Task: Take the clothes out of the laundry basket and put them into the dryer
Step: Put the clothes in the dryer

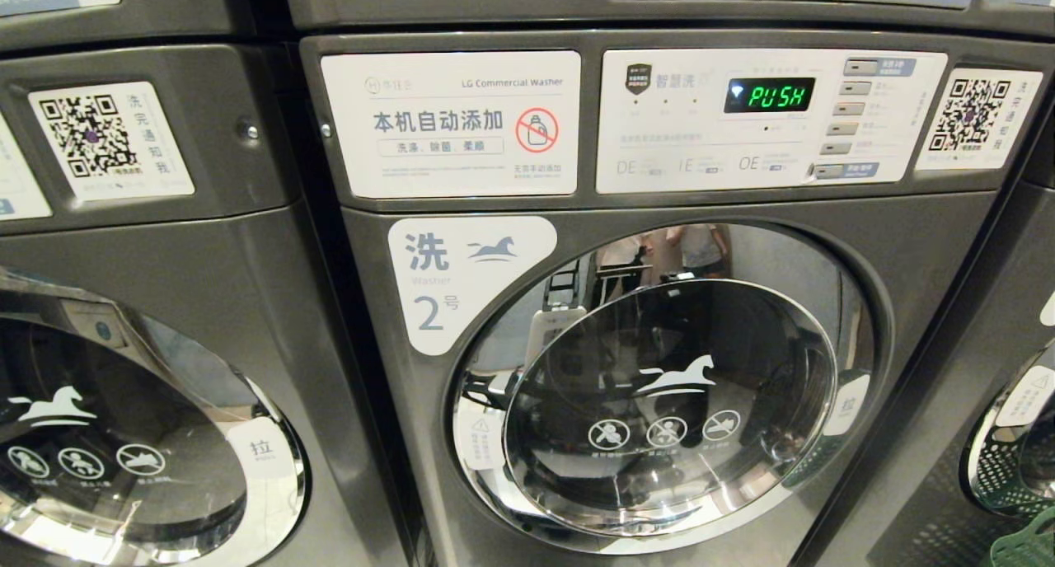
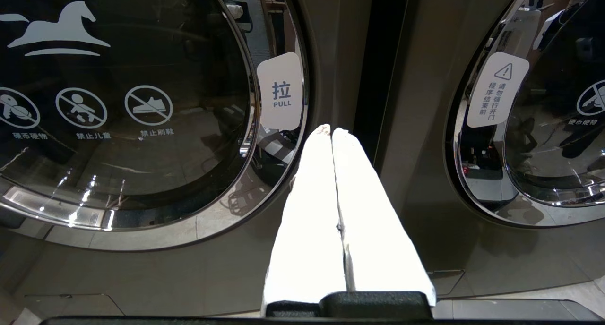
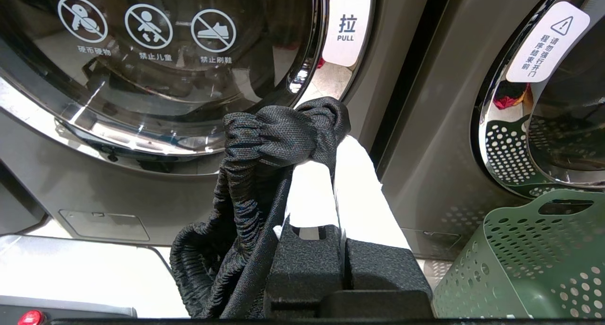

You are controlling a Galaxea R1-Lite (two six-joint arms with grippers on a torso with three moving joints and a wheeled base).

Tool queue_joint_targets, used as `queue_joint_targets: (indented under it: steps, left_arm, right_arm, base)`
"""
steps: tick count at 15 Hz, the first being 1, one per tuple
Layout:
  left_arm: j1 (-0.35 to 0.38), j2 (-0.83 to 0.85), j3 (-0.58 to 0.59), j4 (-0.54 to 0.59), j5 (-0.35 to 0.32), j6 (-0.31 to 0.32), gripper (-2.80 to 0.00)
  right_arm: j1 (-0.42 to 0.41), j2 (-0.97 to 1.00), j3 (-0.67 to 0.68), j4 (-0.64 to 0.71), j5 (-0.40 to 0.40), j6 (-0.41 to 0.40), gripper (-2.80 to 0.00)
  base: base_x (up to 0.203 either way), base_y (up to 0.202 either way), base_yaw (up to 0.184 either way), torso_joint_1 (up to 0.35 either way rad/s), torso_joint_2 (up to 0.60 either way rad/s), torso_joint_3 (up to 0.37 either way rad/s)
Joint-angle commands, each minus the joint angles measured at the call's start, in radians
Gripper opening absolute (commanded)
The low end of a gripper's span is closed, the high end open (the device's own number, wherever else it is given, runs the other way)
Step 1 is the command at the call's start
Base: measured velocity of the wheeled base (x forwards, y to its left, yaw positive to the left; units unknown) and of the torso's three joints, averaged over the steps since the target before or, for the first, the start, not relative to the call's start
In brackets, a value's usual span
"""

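Right wrist view shows the right hand [image 3: 333, 143] clamped on a black garment [image 3: 264, 174] that hangs beside its fingers, the green laundry basket [image 3: 524, 263] nearby, the washer's closed door [image 3: 189, 79] beyond. Left hand [image 2: 332, 132] is pressed closed, empty, before the machines.

Three machines [image 1: 659, 369], one basket [image 3: 524, 263], one garment [image 3: 264, 141]

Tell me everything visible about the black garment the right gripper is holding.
The black garment is a knit-looking fabric with a gathered, elastic-like ribbed edge. It is bunched over the tips of the right gripper, whose white fingers are shut on it, and the rest hangs limp down beside the gripper. It is held in front of the closed washer door, below its PULL label. The green laundry basket stands apart from it.
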Motion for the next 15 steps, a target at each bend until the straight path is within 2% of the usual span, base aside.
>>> queue_joint_targets:
  steps: [1, 4, 7, 10, 15]
  left_arm:
    - [0.0, 0.0, 0.0, -0.001, 0.0, 0.0, -2.8]
    - [0.0, 0.0, 0.0, -0.001, 0.0, 0.0, -2.8]
    - [0.0, 0.0, 0.0, -0.001, 0.0, 0.0, -2.8]
    - [0.0, 0.0, 0.0, -0.001, 0.0, 0.0, -2.8]
    - [0.0, 0.0, 0.0, -0.001, 0.0, 0.0, -2.8]
  right_arm:
    - [0.0, 0.001, 0.0, 0.001, 0.001, 0.001, -2.8]
    - [0.0, 0.0, 0.0, 0.0, -0.003, 0.013, -2.8]
    - [0.0, 0.0, 0.0, 0.0, -0.005, 0.014, -2.8]
    - [0.0, 0.0, 0.0, 0.0, -0.005, 0.018, -2.8]
    - [0.0, 0.001, 0.003, -0.006, -0.006, 0.019, -2.8]
  base:
    - [0.0, 0.0, 0.0, 0.0, 0.0, 0.0]
    - [0.0, 0.0, 0.0, 0.093, -0.16, -0.071]
    - [0.0, 0.0, 0.0, 0.199, -0.16, -0.236]
    - [0.0, 0.0, 0.0, 0.206, -0.66, -0.244]
    - [0.0, 0.0, 0.0, 0.125, -0.46, -0.224]
